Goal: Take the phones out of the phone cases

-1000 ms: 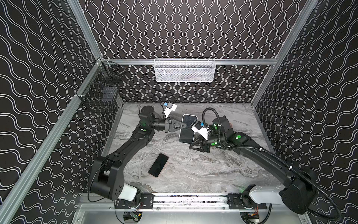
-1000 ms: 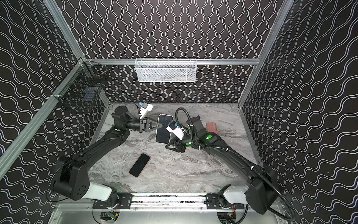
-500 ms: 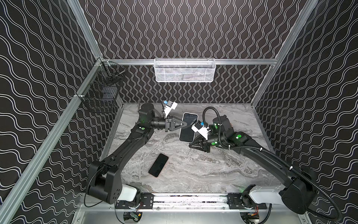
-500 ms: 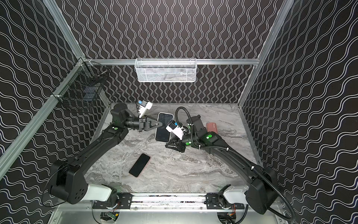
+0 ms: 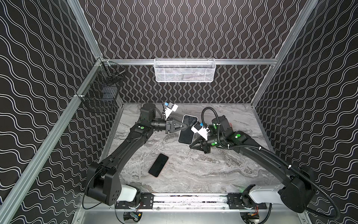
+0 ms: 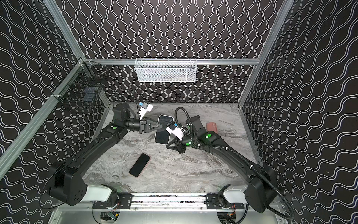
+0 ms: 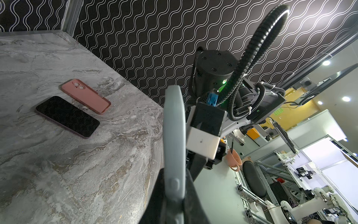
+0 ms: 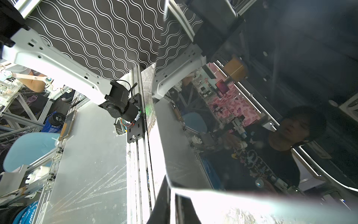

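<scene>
Left fingers [image 5: 184, 126] are clamped across the thickness of the phone [image 5: 187, 129], on its long left edge towards the far end, gripping it through its grey-blue case [image 7: 173, 135]. Right fingers [image 5: 196, 146] are closed at the near short edge by the right corner. The right wrist view suggests they pinch that edge, but I cannot tell whether they hold only the case rim or rim and phone together. Held between the two arms over the far middle of the tabletop [image 5: 213, 170], the phone appears lifted clear of it. Its screen faces up, and its long axis runs from the back wall towards the front rail, with the near end swung slightly left. By my reading, the two-handed hold is set and the phone sits fully in its case, so the separation itself is not yet done. The next move likely calls for one grip to stay firm while the other peels the soft rim off a corner, without twisting the glass or letting the freed phone drop. A second phone [image 5: 158, 165] lies flat nearer the front, well apart. A pink case [image 6: 212, 127] lies flat beyond the right arm.
</scene>
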Available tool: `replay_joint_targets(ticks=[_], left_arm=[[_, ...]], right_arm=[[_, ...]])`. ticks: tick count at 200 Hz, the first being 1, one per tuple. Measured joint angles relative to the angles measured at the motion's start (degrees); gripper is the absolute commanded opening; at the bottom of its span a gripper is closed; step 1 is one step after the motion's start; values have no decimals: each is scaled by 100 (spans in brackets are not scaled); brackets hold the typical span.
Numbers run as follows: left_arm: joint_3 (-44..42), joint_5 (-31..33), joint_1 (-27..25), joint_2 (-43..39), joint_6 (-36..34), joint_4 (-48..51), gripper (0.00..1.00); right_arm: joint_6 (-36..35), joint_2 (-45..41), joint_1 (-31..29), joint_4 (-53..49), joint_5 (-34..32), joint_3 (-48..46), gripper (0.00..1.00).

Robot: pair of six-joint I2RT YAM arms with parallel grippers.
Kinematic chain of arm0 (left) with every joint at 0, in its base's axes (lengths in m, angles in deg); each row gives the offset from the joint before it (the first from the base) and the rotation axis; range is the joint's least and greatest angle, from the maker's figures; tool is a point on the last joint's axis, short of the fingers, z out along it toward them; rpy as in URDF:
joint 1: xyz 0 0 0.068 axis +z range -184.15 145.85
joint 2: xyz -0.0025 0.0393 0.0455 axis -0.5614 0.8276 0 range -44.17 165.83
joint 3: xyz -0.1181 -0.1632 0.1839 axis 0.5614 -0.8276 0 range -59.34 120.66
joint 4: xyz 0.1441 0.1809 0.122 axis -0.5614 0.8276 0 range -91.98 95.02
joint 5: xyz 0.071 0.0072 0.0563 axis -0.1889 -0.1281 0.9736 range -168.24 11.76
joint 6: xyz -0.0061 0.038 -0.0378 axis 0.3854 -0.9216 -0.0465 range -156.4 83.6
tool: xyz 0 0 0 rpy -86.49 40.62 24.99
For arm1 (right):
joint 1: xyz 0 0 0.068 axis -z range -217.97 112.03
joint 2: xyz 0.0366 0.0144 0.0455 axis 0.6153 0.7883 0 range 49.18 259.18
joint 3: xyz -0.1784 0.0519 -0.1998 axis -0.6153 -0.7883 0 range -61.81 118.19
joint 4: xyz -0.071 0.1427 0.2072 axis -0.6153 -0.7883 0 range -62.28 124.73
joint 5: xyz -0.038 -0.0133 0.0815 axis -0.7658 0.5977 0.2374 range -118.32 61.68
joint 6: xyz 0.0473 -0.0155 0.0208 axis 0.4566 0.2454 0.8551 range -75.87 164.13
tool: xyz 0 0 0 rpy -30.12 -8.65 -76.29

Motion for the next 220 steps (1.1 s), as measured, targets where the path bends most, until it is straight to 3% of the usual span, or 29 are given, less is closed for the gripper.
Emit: replay_joint_targets(ticks=[16,81,174,220], left_arm=[[-79,46,0,-13,50,-136,0],[-177,11,0,-13,511,-560,0],[-352,-2,-24,-120,938,-994,0],[-420,-70,-20,-118,1259,-1416,0]], right_arm=[[70,-33,-2,48,96,-61,27],[306,-105,48,258,400,-164,27],[575,-149,289,1178,540,-310,40],[553,-109,304,1268,520,-310,37]])
